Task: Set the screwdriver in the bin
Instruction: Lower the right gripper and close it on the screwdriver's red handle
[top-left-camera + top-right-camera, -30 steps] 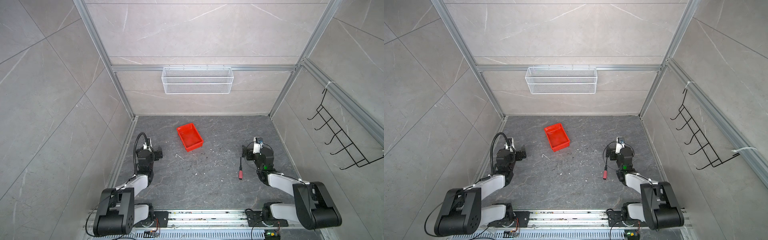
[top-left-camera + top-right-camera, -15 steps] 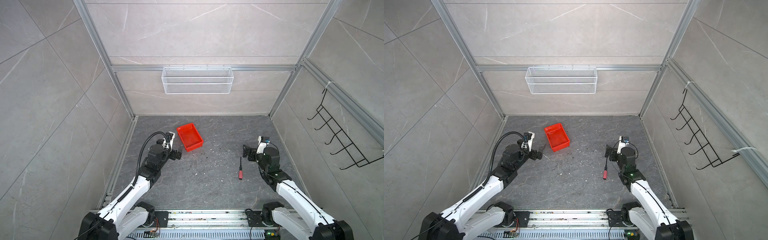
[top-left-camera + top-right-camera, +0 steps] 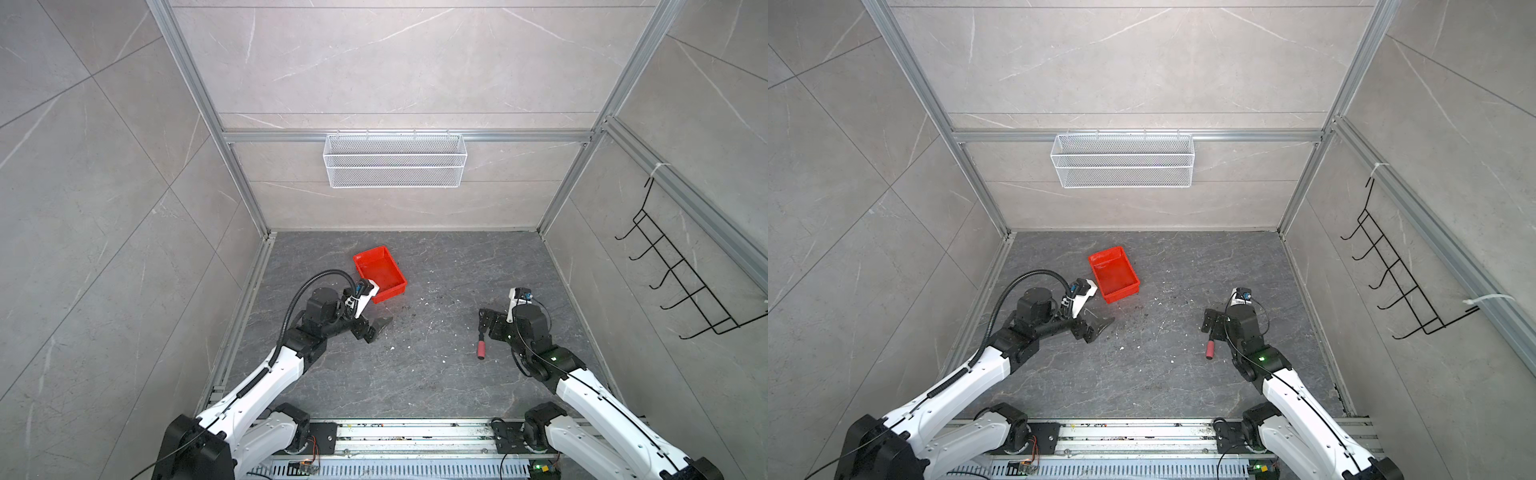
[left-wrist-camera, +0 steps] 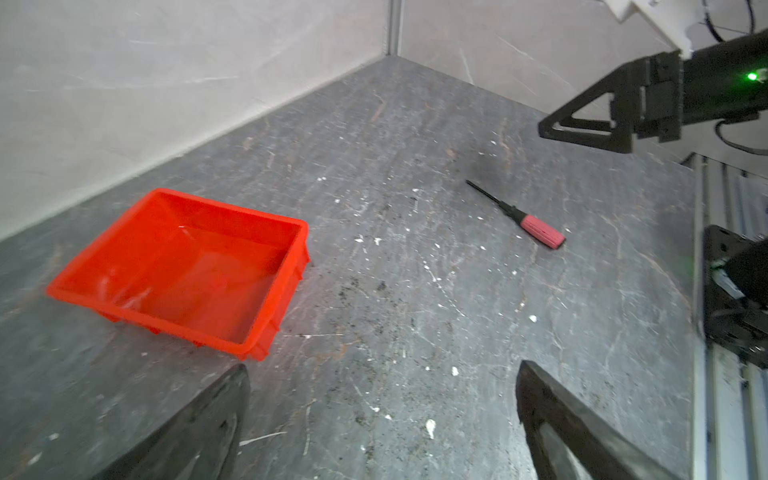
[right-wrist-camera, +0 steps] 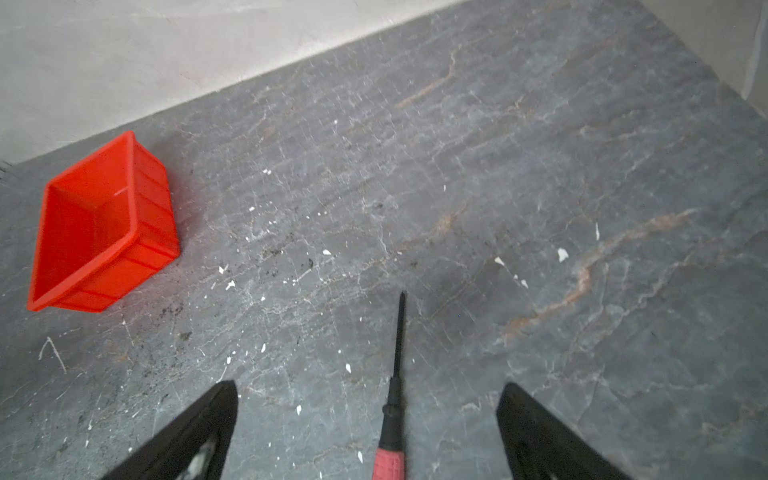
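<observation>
Currently the screwdriver lies on the floor under the right gripper, its jaws wide and empty. The left gripper, equally wide, hovers near the bin.

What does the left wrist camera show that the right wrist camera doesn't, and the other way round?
Only the left wrist view shows the whole screwdriver, handle end included, the right gripper from outside, hanging above the floor, and the left gripper, open. Only the right wrist view shows the right gripper's open fingers either side of the shaft, with the handle cut off by the picture edge. Both show the screwdriver, the empty red bin and the dark floor.
</observation>
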Robot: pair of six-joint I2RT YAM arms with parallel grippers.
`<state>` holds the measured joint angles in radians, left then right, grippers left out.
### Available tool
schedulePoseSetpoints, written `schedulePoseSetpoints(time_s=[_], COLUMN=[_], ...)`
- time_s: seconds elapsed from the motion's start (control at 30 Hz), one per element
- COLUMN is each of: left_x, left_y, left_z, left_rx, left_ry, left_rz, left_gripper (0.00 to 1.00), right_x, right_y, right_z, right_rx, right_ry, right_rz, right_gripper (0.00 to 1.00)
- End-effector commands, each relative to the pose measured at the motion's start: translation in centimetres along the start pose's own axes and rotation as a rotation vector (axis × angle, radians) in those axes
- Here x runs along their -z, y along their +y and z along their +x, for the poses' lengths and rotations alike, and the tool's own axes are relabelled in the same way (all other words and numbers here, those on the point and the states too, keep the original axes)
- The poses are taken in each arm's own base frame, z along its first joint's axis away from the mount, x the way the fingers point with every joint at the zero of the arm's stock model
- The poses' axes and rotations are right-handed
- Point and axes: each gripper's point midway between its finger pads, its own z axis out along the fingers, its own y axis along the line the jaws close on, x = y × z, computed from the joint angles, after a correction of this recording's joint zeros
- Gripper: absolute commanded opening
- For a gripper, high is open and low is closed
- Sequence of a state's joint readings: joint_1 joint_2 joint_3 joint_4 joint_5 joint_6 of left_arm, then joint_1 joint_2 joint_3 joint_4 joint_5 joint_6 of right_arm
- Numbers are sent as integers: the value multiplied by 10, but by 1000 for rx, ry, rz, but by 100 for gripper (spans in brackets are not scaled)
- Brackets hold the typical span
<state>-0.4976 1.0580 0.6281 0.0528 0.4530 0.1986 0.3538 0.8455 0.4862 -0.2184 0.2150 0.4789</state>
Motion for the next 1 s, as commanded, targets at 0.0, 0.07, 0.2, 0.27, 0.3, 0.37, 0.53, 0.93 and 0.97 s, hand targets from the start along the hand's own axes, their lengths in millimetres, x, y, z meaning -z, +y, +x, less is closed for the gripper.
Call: schedulePoseSetpoints(time_s=[0.0, 0.07, 0.2, 0.27, 0.3, 0.37, 0.53, 0.93, 0.97], left_x=[-10, -18, -33, -39, -41, -45, -51, -50, -50], left_y=[-28, -37, -55, -62, -66, -71, -80, -89, -89], left_z=[-15, -10, -3, 0, 1, 2, 2, 7, 7], left_rx=[-95, -116, -144, -161, -167, -174, -188, -204, -206], left_ry=[-37, -20, 2, 13, 17, 21, 22, 29, 30], left_rz=[128, 156, 207, 223, 232, 247, 273, 302, 303], left_gripper=[100, 100, 100, 100, 100, 100, 100, 100, 100], right_x=[-9, -14, -23, -27, -29, -34, -39, -39, -40], right_y=[-14, -14, -16, -16, -16, -16, -13, -21, -21], right_z=[28, 37, 52, 59, 63, 70, 86, 110, 112], right_rx=[-63, -64, -49, -43, -37, -31, -22, -15, -14], right_ry=[91, 137, 211, 246, 264, 294, 343, 379, 384], right_rz=[91, 109, 155, 170, 176, 190, 206, 262, 263], right_gripper=[99, 99, 99, 99, 99, 99, 99, 72, 70])
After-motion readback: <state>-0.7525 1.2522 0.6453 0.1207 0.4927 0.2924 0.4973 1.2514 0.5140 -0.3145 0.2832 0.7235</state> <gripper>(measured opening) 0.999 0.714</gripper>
